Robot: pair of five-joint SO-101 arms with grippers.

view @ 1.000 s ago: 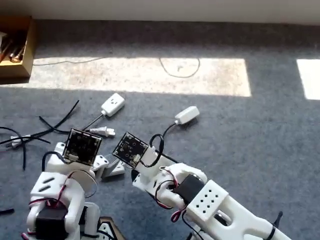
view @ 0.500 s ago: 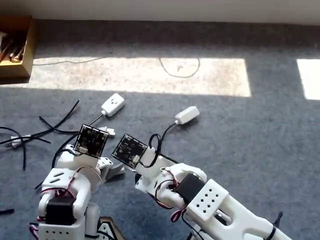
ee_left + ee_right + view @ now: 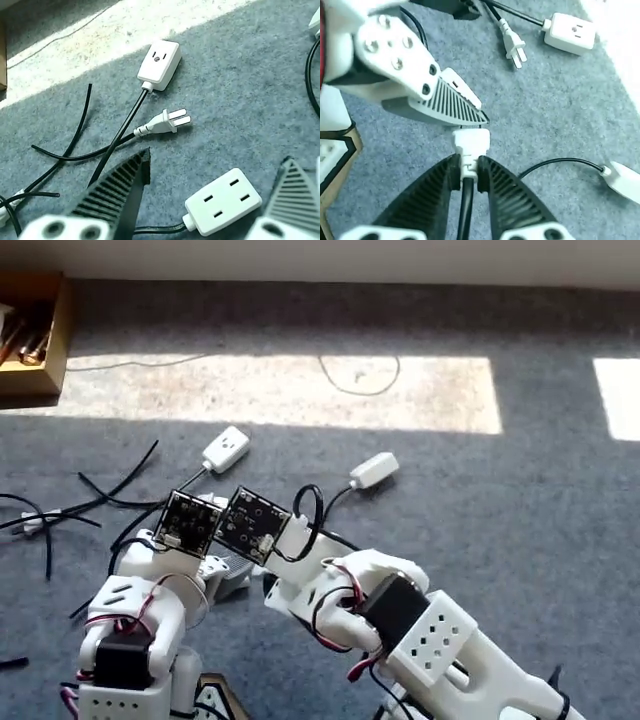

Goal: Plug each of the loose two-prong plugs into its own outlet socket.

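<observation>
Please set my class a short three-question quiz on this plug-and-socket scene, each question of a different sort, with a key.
1. True or false: the left gripper is shut on the loose plug.
2. What does the right gripper grip? A) a white cord end B) a black cable loop C) nothing
3. Fill in: the loose plug shows ___ prongs.

Key: 1 false (it is open, and the plug lies apart from it); 2 A; 3 two.
</observation>
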